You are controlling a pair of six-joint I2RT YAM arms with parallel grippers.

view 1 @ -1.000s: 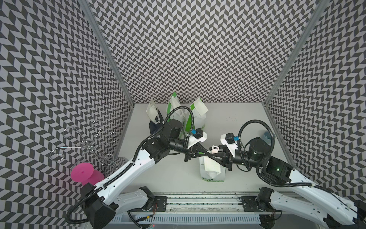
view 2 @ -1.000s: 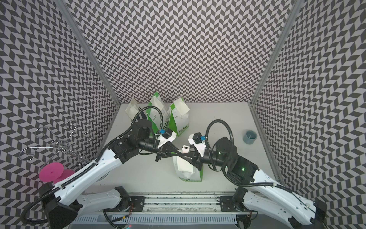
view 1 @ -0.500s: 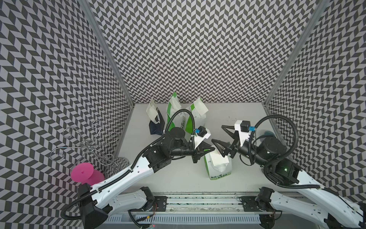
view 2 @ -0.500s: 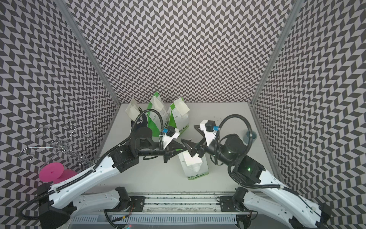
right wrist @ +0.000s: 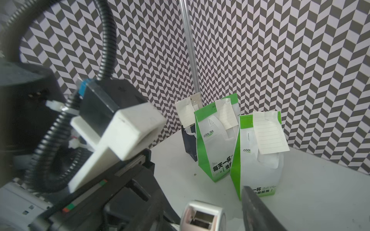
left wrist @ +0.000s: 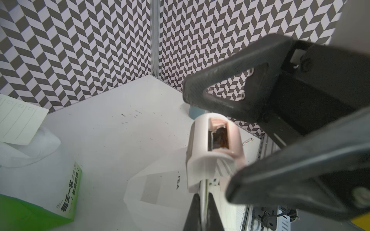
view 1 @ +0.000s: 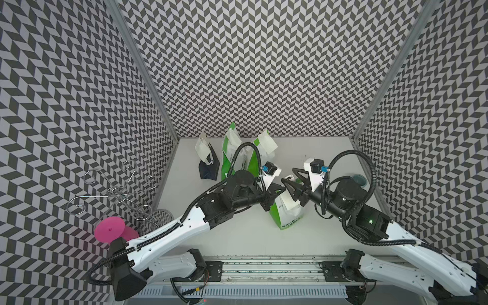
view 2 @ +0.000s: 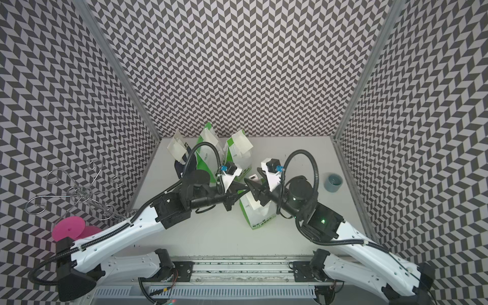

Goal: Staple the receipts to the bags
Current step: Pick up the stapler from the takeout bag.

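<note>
A green-and-white bag (view 1: 287, 216) (view 2: 260, 214) stands front centre. My left gripper (view 1: 280, 191) (left wrist: 204, 202) is shut on the thin white top edge of the bag; I cannot tell bag paper from receipt there. The pinkish-white stapler (view 2: 253, 177) (left wrist: 214, 148) sits over that edge. My right gripper (view 1: 288, 176) (right wrist: 203, 206) straddles it, open, with a gap showing at one finger (right wrist: 258, 210). At the back stand a navy bag (right wrist: 189, 144) and two green bags (right wrist: 212, 154) (right wrist: 258, 172), each carrying a receipt (right wrist: 185, 116) (right wrist: 226, 118) (right wrist: 269, 132).
A grey-blue cup (view 1: 357, 181) (view 2: 333, 182) stands by the right wall, behind my right arm. A wire stand (view 1: 116, 192) and a pink disc (view 1: 109, 229) sit by the left wall. The two wrists nearly touch above the front bag.
My right gripper opened wide off the stapler, rose, and has since narrowed around it again. The left gripper stayed shut and moved toward the back wall with the bag top.
</note>
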